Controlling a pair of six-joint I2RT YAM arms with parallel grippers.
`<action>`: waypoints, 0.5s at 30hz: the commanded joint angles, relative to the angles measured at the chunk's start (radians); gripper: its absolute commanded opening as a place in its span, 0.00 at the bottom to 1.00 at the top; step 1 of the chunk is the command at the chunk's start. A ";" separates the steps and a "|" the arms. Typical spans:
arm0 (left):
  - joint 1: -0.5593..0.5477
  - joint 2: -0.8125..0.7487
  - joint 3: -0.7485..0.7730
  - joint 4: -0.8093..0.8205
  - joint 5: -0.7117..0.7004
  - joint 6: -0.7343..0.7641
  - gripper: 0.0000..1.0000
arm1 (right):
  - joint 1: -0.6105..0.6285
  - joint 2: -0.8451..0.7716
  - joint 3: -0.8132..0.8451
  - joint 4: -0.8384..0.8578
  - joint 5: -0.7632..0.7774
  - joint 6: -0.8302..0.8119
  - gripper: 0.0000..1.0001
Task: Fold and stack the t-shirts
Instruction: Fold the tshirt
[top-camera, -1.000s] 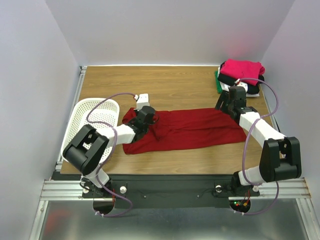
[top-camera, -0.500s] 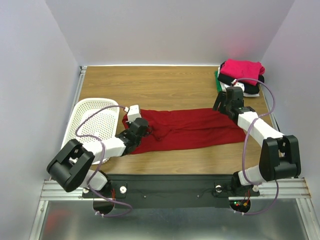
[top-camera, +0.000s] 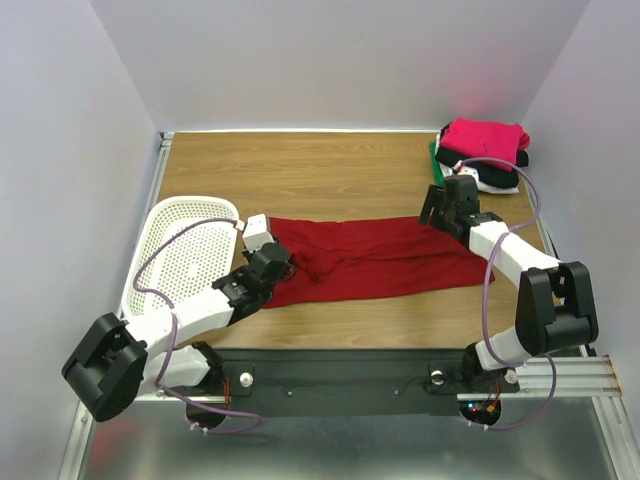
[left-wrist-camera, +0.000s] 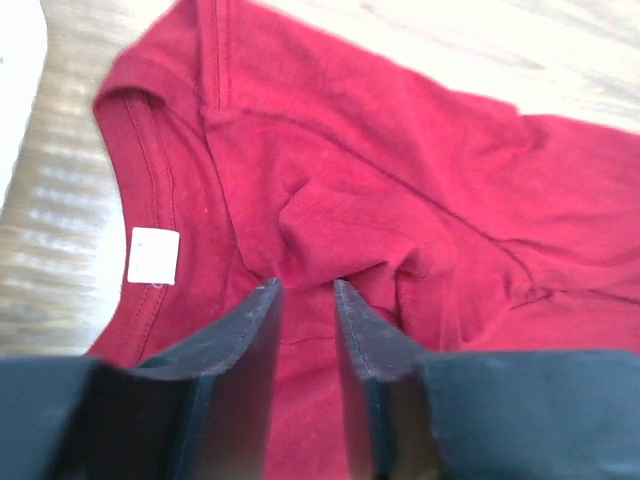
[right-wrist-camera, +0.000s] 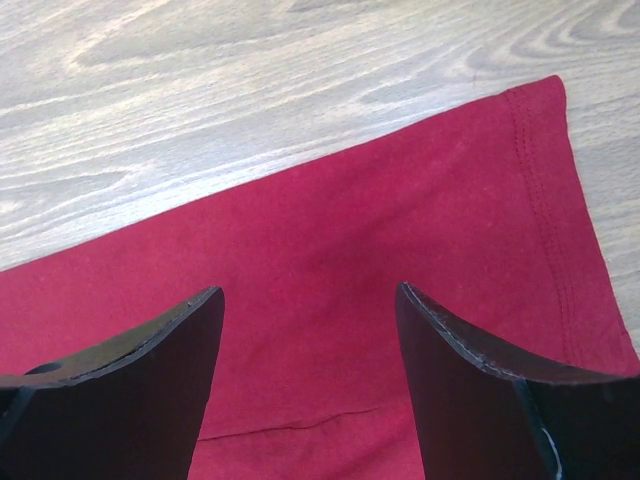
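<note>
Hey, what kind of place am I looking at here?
Probably a robotics lab test cell: a wooden table boxed in by plain white walls, a left arm and right arm bolted to a metal rail, one dark red t-shirt laid out.

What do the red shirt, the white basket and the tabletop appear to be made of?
The red shirt: soft matte knit cloth, likely cotton; stitched hems, creases. The basket: white plastic, seemingly; rigid perforated walls. The table: wood or wood-look laminate; visible grain, slight sheen.
</note>
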 joint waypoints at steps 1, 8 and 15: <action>-0.011 -0.039 0.058 0.028 -0.072 0.015 0.44 | 0.010 0.000 0.038 0.050 -0.005 -0.014 0.75; -0.011 0.215 0.215 0.157 -0.063 0.124 0.45 | 0.018 -0.002 0.038 0.050 -0.011 -0.018 0.75; -0.019 0.354 0.256 0.182 -0.007 0.130 0.45 | 0.023 -0.020 0.027 0.051 -0.006 -0.019 0.75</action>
